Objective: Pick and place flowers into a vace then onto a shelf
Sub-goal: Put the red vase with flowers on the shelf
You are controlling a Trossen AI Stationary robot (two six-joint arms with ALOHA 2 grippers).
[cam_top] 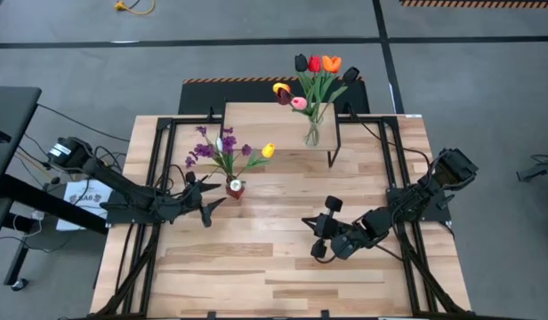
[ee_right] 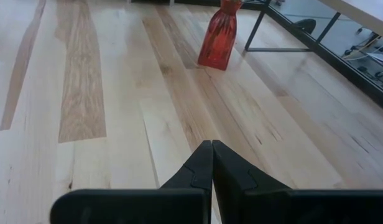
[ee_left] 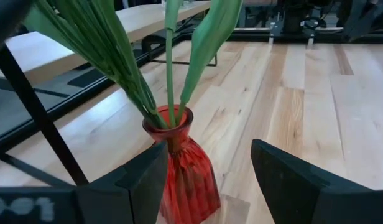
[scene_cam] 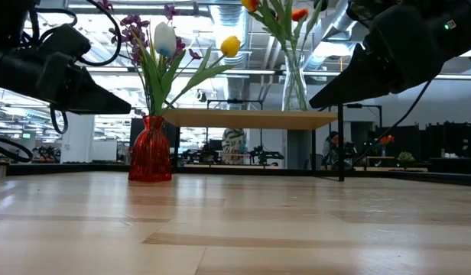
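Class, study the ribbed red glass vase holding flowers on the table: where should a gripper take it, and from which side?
Grip the ribbed red glass vase at its narrow neck, level from the left gripper side: jaws already part open just short of it, and the stems block any approach from above.

We see the worktop (cam_top: 283, 258) evenly lit from above in the high view, with only soft, short shadows under the arms. In the low view, bright ceiling strips and the pale room behind backlight everything: both arms read as near silhouettes, and the near planks are soft, out of focus. The red vase (scene_cam: 150, 150) glows with light passing through it. In the left wrist view the close stems (ee_left: 170, 68) look blurred. In the right wrist view the planks carry a mild sheen.
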